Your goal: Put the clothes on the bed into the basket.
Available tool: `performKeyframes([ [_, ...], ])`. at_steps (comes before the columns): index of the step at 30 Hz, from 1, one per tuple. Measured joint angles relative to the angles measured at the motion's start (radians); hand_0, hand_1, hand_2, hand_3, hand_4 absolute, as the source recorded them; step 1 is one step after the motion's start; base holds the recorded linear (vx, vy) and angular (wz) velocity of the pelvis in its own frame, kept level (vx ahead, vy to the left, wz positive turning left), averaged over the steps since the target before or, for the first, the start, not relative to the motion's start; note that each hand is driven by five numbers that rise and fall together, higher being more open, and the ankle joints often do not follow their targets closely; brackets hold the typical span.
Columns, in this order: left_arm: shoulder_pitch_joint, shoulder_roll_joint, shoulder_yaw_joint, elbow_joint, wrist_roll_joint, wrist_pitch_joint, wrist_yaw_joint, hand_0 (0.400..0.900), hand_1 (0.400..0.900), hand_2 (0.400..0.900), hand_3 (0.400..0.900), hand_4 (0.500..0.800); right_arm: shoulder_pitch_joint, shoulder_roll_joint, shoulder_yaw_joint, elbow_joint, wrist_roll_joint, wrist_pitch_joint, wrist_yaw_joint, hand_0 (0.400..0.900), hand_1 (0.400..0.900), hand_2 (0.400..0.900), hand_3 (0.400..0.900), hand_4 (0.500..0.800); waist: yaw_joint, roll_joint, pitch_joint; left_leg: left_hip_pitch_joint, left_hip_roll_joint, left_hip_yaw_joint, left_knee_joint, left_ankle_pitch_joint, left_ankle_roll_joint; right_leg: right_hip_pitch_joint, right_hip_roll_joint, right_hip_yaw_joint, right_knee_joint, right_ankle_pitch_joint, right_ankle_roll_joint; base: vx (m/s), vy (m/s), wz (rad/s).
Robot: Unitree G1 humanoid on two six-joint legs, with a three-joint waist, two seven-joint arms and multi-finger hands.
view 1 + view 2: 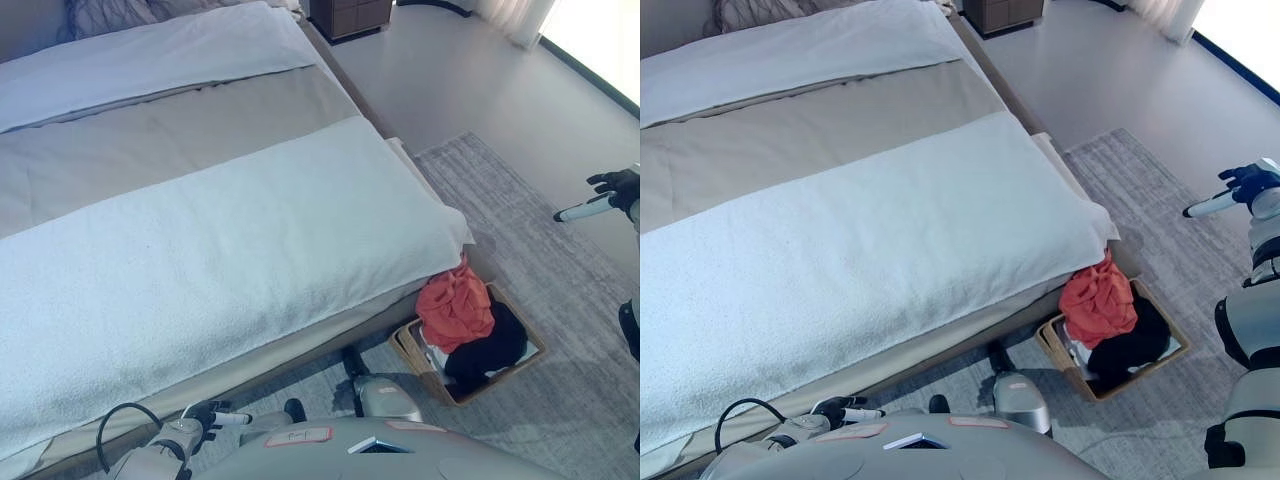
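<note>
A wicker basket (pixel 527 363) stands on the rug by the bed's near corner. In it lie an orange garment (pixel 455 306), heaped against the bed's side, and a black garment (pixel 490 350). The bed (pixel 200 230) carries only its white blanket, a beige sheet and a white duvet; no loose clothes show on it. My right hand (pixel 612 195) is raised over the rug at the far right, fingers straight, holding nothing. My left hand (pixel 205 417) hangs low at the bed's near edge, fingers relaxed, empty.
A grey rug (pixel 540 250) lies right of the bed, with bare floor beyond. A dark nightstand (pixel 348 14) stands at the top by the bed's head. Pillows (pixel 110 12) lie at the bed's far end.
</note>
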Motion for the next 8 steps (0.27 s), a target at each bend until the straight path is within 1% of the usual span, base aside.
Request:
performKeyframes([
  [3,0.0,0.0,0.0,0.0,0.001,0.0,0.0,0.9,0.9,0.9,0.9,0.8,0.006,-0.001,-0.001,0.0,-0.002,0.0,0.0,0.9,0.9,0.9,0.9,0.8,0.0,0.0,0.0,0.001,0.0,-0.005,0.0,-0.002,0.003,0.003,-0.001,-0.003,0.0,0.0,0.0,0.0,0.004,0.08],
  [8,-0.004,-0.001,0.0,0.0,0.001,0.0,0.0,0.9,0.9,0.9,0.9,0.8,0.015,-0.002,-0.001,-0.004,-0.002,0.001,0.0,0.9,0.9,0.9,0.9,0.8,-0.001,0.001,-0.001,-0.002,-0.001,-0.019,0.0,-0.002,0.003,0.005,-0.006,-0.019,0.0,0.0,0.0,0.0,0.001,0.01],
])
